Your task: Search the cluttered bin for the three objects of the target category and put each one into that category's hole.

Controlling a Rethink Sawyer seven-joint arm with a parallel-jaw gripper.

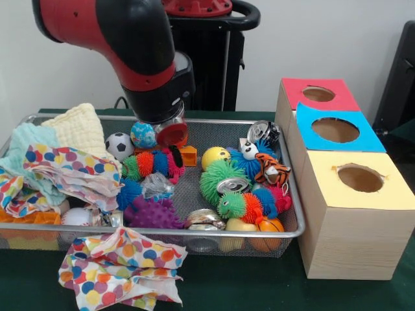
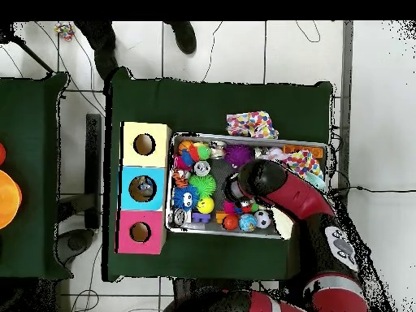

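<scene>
A wire mesh bin [image 1: 295, 194] holds a jumble of toys. Among them are a soccer ball [image 1: 119, 145], a globe ball [image 1: 142, 134], a yellow ball [image 1: 214, 156], a small basketball [image 1: 269, 227], crushed cans [image 1: 232, 184] and spiky toys such as a green one [image 1: 217, 173] and a purple one [image 1: 152, 212]. My gripper [image 1: 174, 154] hangs low in the bin's back middle, right over a rainbow spiky caterpillar [image 1: 150, 163]. In the overhead view the arm [image 2: 268, 183] hides the gripper. Nothing shows as held.
Three wooden boxes stand beside the bin, with a red top [image 1: 318, 94], a blue top [image 1: 334, 129] and a yellow top [image 1: 360, 178], each with a round hole. Dotted and plain cloths [image 1: 71, 165] fill the bin's left end. Another dotted cloth [image 1: 120, 265] lies on the table in front.
</scene>
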